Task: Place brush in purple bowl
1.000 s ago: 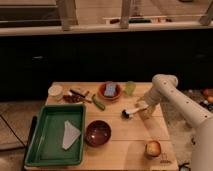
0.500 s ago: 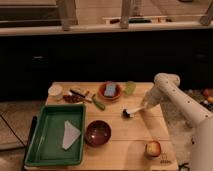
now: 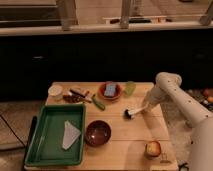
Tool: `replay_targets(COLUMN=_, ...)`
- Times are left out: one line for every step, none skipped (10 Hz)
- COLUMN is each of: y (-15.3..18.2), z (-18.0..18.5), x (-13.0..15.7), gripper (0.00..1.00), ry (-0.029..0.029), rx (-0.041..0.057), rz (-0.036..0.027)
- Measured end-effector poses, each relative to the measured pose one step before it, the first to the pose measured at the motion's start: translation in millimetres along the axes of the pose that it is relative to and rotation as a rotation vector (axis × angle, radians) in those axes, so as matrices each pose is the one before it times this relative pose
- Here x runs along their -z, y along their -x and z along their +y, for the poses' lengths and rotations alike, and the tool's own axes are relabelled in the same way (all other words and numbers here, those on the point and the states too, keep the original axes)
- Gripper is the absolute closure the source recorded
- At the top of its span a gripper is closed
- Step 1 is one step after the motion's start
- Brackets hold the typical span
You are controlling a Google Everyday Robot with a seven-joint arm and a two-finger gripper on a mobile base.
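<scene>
The brush (image 3: 134, 112) has a white handle and a dark bristle head and rests tilted on the wooden table (image 3: 125, 145), head down to the left. My gripper (image 3: 145, 106) is at the handle's upper end, right of the table's middle, holding the brush. The purple bowl (image 3: 97, 133) stands on the table to the lower left of the brush, next to the green tray, with nothing visible in it.
A green tray (image 3: 47, 145) with a white cloth (image 3: 70, 135) lies at the left. An orange bowl (image 3: 110, 91) with a blue sponge, a green cup (image 3: 130, 88), a white cup (image 3: 55, 91), dark utensils (image 3: 77, 95) and a green item (image 3: 98, 103) stand at the back. A small fruit (image 3: 153, 149) sits front right.
The gripper with the brush has risen slightly and shifted a little to the right; the brush head stays on the table.
</scene>
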Motion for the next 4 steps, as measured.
replay_targets(y=0.20, z=0.65, x=-0.62, gripper=1.00, ry=0.00123, rx=0.00123, rz=-0.00051)
replay_targets(y=0.40, z=-1.01, x=0.59, gripper=1.00, ry=-0.00524, rx=0.00248, rz=0.00092)
replay_targets(y=0.12, z=-0.31, x=0.23, gripper=1.00, ry=-0.00371, rx=0.00069, rz=-0.00035)
replay_targets(y=0.97, z=-1.16, x=1.72, gripper=1.00, ry=-0.00639, rx=0.00269, rz=-0.00174)
